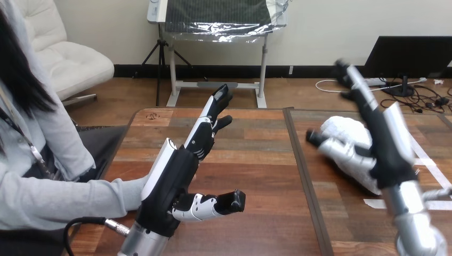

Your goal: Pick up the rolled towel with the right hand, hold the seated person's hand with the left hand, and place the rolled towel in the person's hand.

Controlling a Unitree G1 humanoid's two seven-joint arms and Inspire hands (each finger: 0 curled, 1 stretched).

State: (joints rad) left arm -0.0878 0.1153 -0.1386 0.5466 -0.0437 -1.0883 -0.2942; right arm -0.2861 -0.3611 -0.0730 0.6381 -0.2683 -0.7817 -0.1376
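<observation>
White rolled towel point(345, 130) is lying on the wooden table point(256, 154) at its right side, partly behind the right hand point(389, 149), which is hovering with fingers straight. Left hand point(171, 180) is reaching forward, fingers outstretched, against the person's grey sleeve point(80, 197)

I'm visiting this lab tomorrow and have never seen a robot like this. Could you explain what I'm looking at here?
The picture comes from a camera on a humanoid robot's head, looking forward and down across a wooden table. The two black-and-white mechanical parts are the robot's own hands, on silver forearms. Its left hand is open with straight fingers, right beside the grey sleeve of a person seated at the table's left side; whether the two touch I cannot tell. Its right hand is open too, raised in front of a white rolled towel that lies on the table. Neither hand appears to hold anything.
</observation>
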